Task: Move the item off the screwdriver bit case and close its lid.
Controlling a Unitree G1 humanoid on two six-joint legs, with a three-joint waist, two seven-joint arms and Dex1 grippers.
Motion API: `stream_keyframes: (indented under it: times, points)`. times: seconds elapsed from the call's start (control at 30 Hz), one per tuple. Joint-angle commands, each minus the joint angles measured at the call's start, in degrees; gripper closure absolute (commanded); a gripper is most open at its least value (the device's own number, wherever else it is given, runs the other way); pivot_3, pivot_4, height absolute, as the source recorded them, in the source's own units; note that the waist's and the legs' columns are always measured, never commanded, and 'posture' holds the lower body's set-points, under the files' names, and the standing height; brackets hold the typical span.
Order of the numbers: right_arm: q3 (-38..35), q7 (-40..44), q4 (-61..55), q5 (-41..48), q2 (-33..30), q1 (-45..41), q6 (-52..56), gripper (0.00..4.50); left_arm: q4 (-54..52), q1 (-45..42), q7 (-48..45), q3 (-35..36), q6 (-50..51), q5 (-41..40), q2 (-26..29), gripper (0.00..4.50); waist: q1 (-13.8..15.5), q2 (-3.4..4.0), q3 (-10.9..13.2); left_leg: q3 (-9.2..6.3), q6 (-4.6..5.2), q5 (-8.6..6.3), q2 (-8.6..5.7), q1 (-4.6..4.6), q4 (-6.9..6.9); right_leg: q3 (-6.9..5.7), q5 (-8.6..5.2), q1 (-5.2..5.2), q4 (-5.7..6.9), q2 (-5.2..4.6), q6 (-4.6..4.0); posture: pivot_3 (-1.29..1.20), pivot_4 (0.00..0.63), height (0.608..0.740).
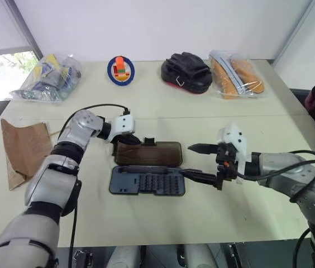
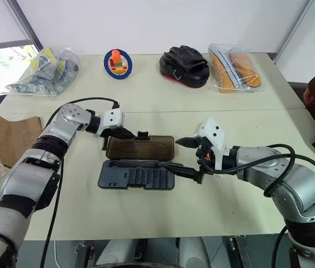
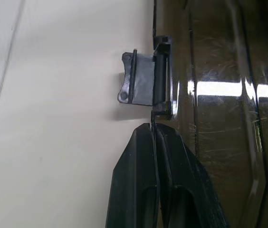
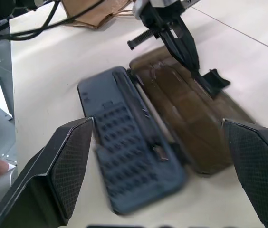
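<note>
The screwdriver bit case lies open at the table's middle, its grey slotted base [image 1: 146, 181] nearer me and its lid [image 1: 149, 152] flat on the table behind it. My left gripper [image 1: 135, 139] is shut, its tips [image 3: 152, 126] right at the black latch tab [image 3: 141, 85] on the lid's far edge; I cannot tell if they touch it. My right gripper [image 1: 197, 162] stands wide open at the case's right end, one finger by the lid, the other by the base, holding nothing. The item, a brown paper bag [image 1: 23, 151], lies flat at the far left, clear of the case.
Along the back edge stand a clear bag of goods [image 1: 48, 78], a round blue and orange thing [image 1: 120, 69], a black pouch with a hook [image 1: 186, 72] and a clear bag of orange items [image 1: 235, 73]. Bare tabletop surrounds the case.
</note>
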Motion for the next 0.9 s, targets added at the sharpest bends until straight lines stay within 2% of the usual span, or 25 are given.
stream_keyframes:
  times: [0.03, 0.43, 0.57, 0.77, 0.87, 0.9]
  points:
    - [-0.4, 0.1, -0.5, -0.1, 0.1, -0.7, -1.2, 0.0, -3.2, -0.1, 2.4, 1.6, 2.4, -1.1, -0.3, 4.48, -0.1, 0.0, 0.0, 0.0, 0.02, -0.01, 0.0, -0.01, 0.06, 0.0, 0.0, 0.0, 0.03, 0.0, 0.0, 0.0, 0.15, 0.74]
    - [0.2, 0.3, 0.1, -1.0, 0.5, -0.7, -1.9, 0.0, -5.0, 1.8, 3.5, 0.6, 0.7, -0.2, 0.0, 4.48, 0.0, 0.0, 0.0, 0.0, 0.06, -0.04, 0.0, -0.05, 0.34, 0.01, 0.01, 0.0, 0.19, -0.01, 0.01, 0.0, 0.15, 0.74]
    - [0.4, 0.5, 0.2, -1.4, 0.4, -0.9, -1.9, 0.0, -3.9, 1.3, 5.3, 1.1, 0.6, -0.1, -0.3, 3.12, -0.1, 0.0, 0.0, 0.0, 0.06, -0.04, 0.0, -0.05, 0.36, 0.01, 0.01, 0.0, 0.2, -0.01, 0.01, 0.0, 0.15, 0.74]
    - [0.6, 1.2, 0.7, -2.0, 0.1, -1.0, -1.9, 0.0, -3.8, 0.2, 4.5, 4.2, 5.0, -3.8, -0.4, 0.17, -0.2, 0.0, 0.0, 0.01, 0.07, -0.05, 0.0, -0.05, 0.37, 0.01, 0.01, -0.01, 0.24, 0.0, 0.01, 0.0, 0.15, 0.74]
    - [0.7, 1.6, 0.9, -2.1, 0.0, -0.8, -1.9, 0.0, -6.0, -0.3, 2.3, 8.0, 10.9, -8.3, 0.3, 0.17, -0.2, 0.0, 0.0, 0.01, 0.06, -0.05, 0.01, -0.05, 0.38, 0.01, 0.01, -0.04, 0.3, 0.01, 0.01, 0.0, 0.15, 0.74]
    - [0.4, 1.7, 1.0, -1.7, 0.2, -0.8, -1.9, 0.0, -9.0, -0.7, 0.7, 11.8, 19.0, -13.0, 1.8, 0.17, -0.2, -0.01, 0.0, 0.01, 0.07, -0.05, 0.01, -0.05, 0.39, 0.01, 0.01, -0.05, 0.32, 0.01, 0.01, 0.0, 0.15, 0.74]
